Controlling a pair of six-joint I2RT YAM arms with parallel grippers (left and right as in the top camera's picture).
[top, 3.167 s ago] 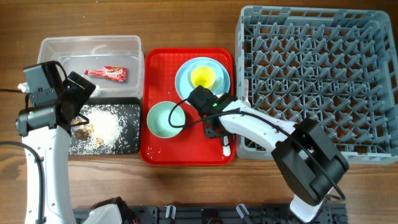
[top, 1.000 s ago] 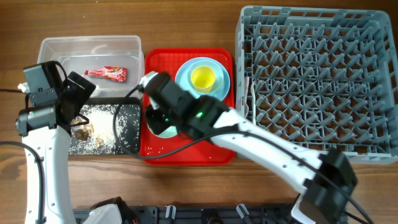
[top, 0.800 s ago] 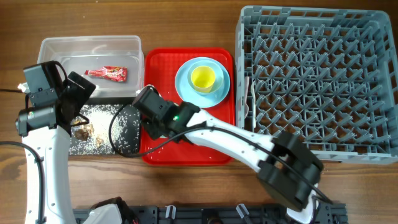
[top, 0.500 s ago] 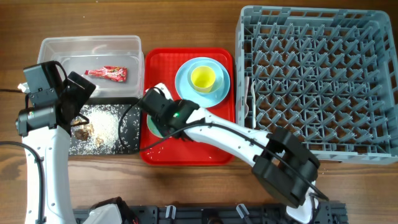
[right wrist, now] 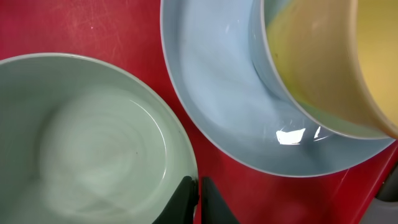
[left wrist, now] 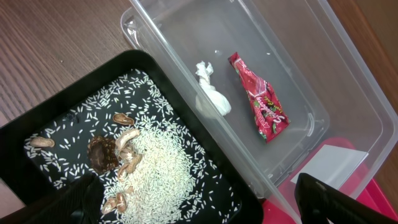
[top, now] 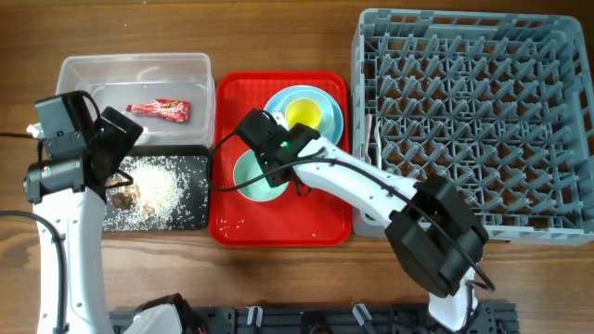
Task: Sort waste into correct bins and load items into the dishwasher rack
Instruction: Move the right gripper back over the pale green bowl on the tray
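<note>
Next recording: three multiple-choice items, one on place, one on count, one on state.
1. The crinkled red snack wrapper lies in: A the clear rectangular plastic tub; B the shallow black tray; C the grey rack.
2. Things in that tub: A one; B two; C four.
3. The left gripper is: A open; B shut; C holding rice.
Answers: 1 A, it rests on the tub's floor. 2 B, wrapper plus small white crumpled scrap. 3 A, its fingers stand far apart.

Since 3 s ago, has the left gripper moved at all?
No. The left gripper is still above the black tray's left end, by the clear tub.
</note>
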